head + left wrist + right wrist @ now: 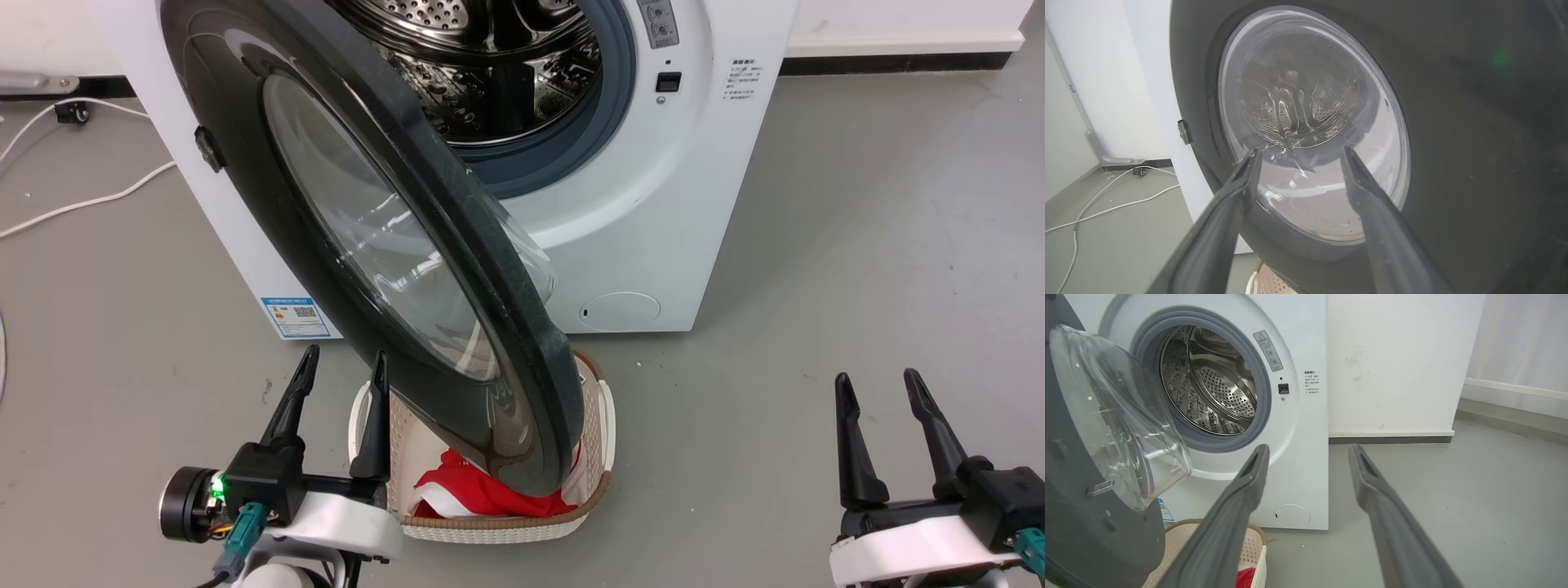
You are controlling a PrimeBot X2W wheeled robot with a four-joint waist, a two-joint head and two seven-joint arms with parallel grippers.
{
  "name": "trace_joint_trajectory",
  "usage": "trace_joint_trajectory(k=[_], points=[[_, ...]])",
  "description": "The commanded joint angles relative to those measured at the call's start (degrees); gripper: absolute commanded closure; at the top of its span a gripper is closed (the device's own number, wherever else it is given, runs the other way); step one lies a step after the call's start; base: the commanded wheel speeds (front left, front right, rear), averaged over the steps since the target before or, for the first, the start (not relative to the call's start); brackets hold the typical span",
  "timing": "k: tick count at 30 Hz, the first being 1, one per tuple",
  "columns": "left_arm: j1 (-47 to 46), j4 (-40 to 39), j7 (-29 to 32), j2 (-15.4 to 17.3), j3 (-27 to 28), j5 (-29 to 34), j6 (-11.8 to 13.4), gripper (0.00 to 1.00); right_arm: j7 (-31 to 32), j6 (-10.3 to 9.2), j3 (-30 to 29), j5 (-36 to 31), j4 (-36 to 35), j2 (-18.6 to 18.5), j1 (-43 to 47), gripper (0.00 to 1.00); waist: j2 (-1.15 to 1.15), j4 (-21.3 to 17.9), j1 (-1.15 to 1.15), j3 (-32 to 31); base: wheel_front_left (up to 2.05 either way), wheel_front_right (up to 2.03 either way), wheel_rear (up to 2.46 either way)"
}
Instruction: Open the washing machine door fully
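The washing machine door stands swung out from the washing machine, hinged on the robot's left side. Its free edge juts toward the robot, above a cream basket on the floor that holds a red cloth. Behind the door, the steel drum lies exposed inside its grey ring.

The left pincer is open and holds nothing. Its fingers are spread and point at the door's outer black face, near the lower rim. In the left wrist view the pincer frames the clear window of the door; whether a fingertip touches the door cannot be told.

The right pincer is also open and empty, over bare floor well to the right of the basket. In the right wrist view the pincer faces the machine's front, with the door's inner side and bulging glass bowl at the left.
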Motion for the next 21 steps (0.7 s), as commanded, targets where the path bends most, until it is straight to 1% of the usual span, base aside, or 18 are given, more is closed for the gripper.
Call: trace_joint_trajectory(k=[1,3,4,5,6,14,21], points=[[-0.1,-0.3,-0.2,0.0,0.1,0.2,-0.2,0.0,-0.1,-0.03,-0.1,0.6,-0.1,0.2,-0.3,0.0,0.0,0.0,0.0,0.1,0.0,0.0,0.0],[-0.2,-0.3,-0.2,0.0,0.1,0.2,-0.3,0.0,-0.1,-0.02,-0.1,0.5,-0.1,0.2,-0.4,0.0,0.0,0.0,0.0,0.1,0.0,0.0,0.0],[-0.3,-0.4,-0.2,0.0,0.2,-0.1,-0.3,0.31,-0.1,-0.02,-0.1,0.7,0.0,0.2,-0.5,0.0,0.0,-0.1,0.0,0.1,0.0,0.0,0.0],[-0.2,-0.4,-0.2,0.0,0.2,-0.3,-0.3,0.92,-0.1,-0.02,-0.2,0.7,0.0,0.2,-0.5,0.0,0.0,-0.1,0.0,0.1,0.0,0.0,0.0],[-0.1,-0.4,-0.2,0.0,0.2,-0.3,-0.4,1.0,-0.1,-0.03,-0.2,0.7,-0.1,0.2,-0.4,0.0,0.0,-0.1,0.0,0.1,0.0,0.0,0.0],[-0.4,-1.3,-0.2,0.0,0.4,-0.6,-0.3,1.0,-0.2,-0.02,0.0,1.1,-0.8,0.2,0.5,0.0,0.0,0.0,0.0,0.2,0.0,0.0,0.0],[-2.0,-5.7,-0.2,0.0,0.4,-1.8,0.6,1.0,-0.2,-0.02,0.1,1.3,-0.8,0.2,0.6,0.0,0.0,0.1,0.0,0.3,0.0,0.0,0.0]])
